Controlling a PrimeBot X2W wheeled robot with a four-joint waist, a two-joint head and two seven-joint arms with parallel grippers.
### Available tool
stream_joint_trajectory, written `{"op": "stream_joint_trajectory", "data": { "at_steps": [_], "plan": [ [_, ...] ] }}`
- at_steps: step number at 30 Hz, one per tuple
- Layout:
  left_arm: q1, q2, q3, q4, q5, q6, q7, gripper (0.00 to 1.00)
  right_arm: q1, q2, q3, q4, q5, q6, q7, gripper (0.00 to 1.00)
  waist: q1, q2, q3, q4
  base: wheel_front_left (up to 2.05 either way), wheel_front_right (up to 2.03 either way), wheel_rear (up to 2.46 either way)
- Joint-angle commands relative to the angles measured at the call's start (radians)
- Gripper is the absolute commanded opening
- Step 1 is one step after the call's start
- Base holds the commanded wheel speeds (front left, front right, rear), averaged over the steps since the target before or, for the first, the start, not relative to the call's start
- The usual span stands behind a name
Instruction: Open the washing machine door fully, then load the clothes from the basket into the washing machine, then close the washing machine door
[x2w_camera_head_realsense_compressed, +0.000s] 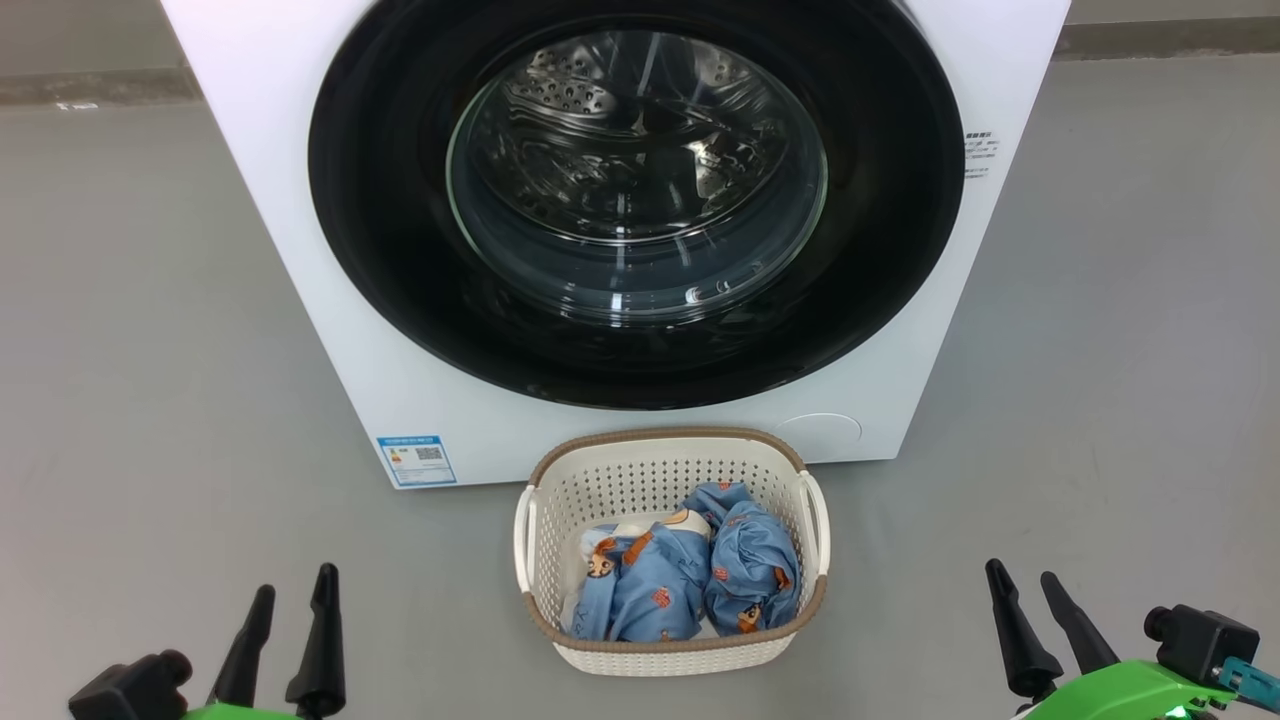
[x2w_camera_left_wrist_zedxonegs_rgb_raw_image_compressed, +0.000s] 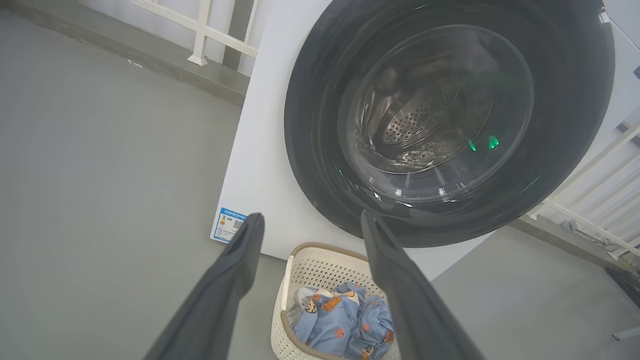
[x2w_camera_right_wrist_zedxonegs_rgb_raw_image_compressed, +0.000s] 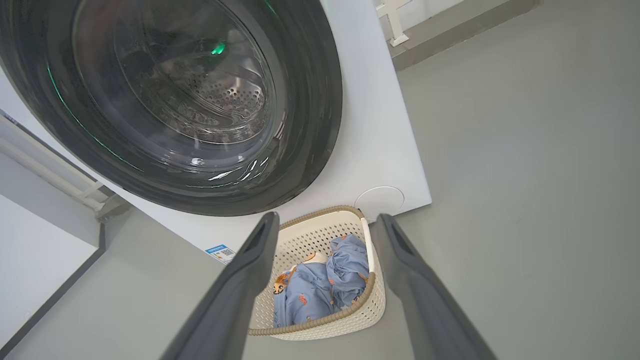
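Grey floor (x2w_camera_head_realsense_compressed: 150, 350), white railing (x2w_camera_left_wrist_zedxonegs_rgb_raw_image_compressed: 202, 30) beyond

It looks like a bare laundry corner in a test space more than a lived-in home. A white washing machine (x2w_camera_head_realsense_compressed: 300, 250) stands alone on a plain grey floor (x2w_camera_head_realsense_compressed: 120, 400), with a blue label (x2w_camera_head_realsense_compressed: 416, 460) stuck low on its front. At its six o'clock sits a basket (x2w_camera_head_realsense_compressed: 665, 436) of clothes (x2w_camera_head_realsense_compressed: 650, 590). White railing (x2w_camera_left_wrist_zedxonegs_rgb_raw_image_compressed: 200, 30) runs behind the machine, around eleven o'clock.
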Motion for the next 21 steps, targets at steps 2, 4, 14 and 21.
{"op": "stream_joint_trajectory", "data": {
  "at_steps": [2,4,14,21],
  "plan": [
    [-0.012,0.023,0.02,-0.034,0.044,-0.002,-0.019,1.0,-0.037,-0.016,0.016,-0.019,-0.043,0.001,-0.017,1.0,0.0,-0.0001,0.0,-0.001,0.0,0.0,0.0],
    [-0.011,0.025,0.019,-0.035,0.067,-0.002,-0.025,1.0,-0.037,-0.015,0.014,-0.019,-0.066,0.001,-0.022,1.0,0.0,-0.0001,0.0,-0.002,0.0,0.0,0.0],
    [-0.007,0.034,0.012,-0.04,0.174,-0.002,-0.053,1.0,-0.031,-0.018,0.009,-0.018,-0.18,0.001,-0.052,1.0,0.0,-0.0001,0.002,0.0,0.0,0.0,0.0],
    [0.0,0.04,0.008,-0.037,0.246,-0.002,-0.073,1.0,-0.023,-0.022,-0.005,-0.022,-0.26,0.001,-0.072,1.0,0.0,-0.0001,0.001,-0.002,0.0,0.0,0.0]
  ]
}}
